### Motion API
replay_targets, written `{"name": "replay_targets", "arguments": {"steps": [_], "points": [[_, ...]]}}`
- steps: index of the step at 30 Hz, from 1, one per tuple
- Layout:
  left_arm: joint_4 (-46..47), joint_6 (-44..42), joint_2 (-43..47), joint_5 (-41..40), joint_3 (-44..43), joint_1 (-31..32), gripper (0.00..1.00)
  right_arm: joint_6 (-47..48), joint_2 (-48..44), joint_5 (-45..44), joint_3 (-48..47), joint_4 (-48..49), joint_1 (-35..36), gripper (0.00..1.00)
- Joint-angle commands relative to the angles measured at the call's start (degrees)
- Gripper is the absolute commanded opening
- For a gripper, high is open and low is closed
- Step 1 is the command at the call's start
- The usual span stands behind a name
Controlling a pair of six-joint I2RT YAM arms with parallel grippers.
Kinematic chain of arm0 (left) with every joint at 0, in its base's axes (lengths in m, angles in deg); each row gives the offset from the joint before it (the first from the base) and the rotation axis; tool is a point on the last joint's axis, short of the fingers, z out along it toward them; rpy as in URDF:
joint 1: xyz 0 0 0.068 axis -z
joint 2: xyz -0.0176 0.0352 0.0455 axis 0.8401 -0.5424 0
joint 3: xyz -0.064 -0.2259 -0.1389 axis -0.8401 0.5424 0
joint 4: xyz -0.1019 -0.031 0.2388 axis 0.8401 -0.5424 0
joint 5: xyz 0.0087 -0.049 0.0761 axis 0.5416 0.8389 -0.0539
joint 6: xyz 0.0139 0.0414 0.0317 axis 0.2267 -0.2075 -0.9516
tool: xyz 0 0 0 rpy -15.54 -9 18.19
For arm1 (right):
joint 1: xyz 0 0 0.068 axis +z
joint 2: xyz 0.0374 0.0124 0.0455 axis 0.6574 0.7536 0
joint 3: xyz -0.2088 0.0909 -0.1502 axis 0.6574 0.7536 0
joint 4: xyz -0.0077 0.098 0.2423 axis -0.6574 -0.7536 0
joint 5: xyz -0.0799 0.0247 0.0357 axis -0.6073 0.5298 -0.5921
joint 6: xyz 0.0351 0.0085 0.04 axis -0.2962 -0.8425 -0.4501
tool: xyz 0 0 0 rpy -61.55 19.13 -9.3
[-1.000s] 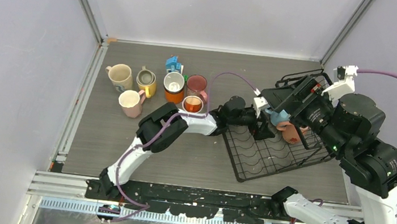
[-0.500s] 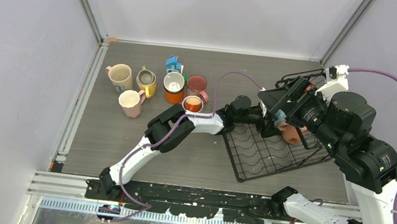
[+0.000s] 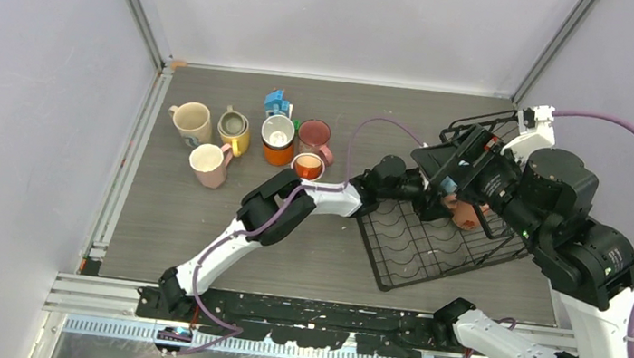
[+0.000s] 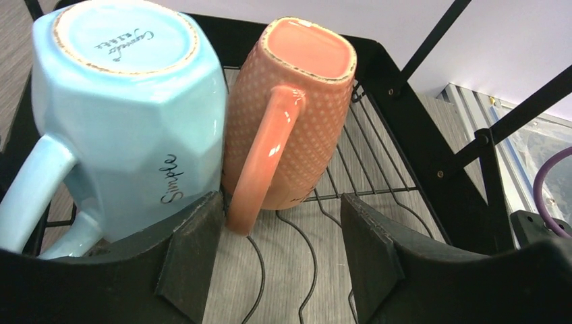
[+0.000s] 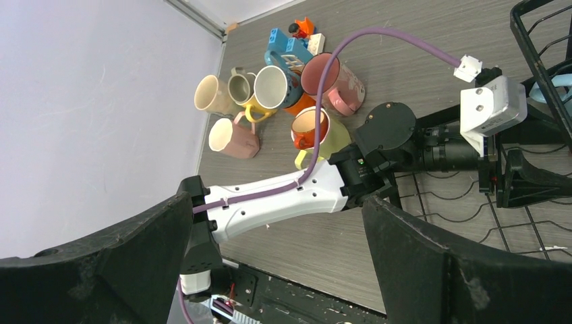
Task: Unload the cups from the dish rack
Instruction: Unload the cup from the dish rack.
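Now that your left gripper [image 4: 276, 236] has pushed into the rack [image 4: 411, 128], its spread fingers [image 4: 192, 270] are narrowing around the handle [image 4: 260, 162] of the orange mug [image 4: 303, 81]; nothing gripped yet.

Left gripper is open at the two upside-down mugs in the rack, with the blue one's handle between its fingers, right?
No: the left wrist view shows the handle of the salmon mug between the fingers of the left gripper, which is open; the blue mug stands beside it. The rest is right.
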Motion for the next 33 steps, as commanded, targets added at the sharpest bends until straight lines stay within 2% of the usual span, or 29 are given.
{"name": "replay_targets", "arguments": {"steps": [1,11,26,33], "points": [[2.21,-0.09,-0.05,0.55,-1.98,1.15,0.64,0.97,-0.73,0.06,0.23,2.68,0.24,1.00],[5.54,1.06,1.85,-0.89,2.15,2.49,0.49,0.70,-1.10,-0.11,0.87,2.75,0.28,1.00],[3.39,1.54,-2.75,-6.83,-4.20,3.09,0.49,1.22,0.63,0.15,0.28,2.33,0.25,1.00],[1.91,1.57,-4.54,-7.29,-6.49,3.66,0.45,1.16,0.91,-0.20,0.82,2.43,0.25,1.00]]}}
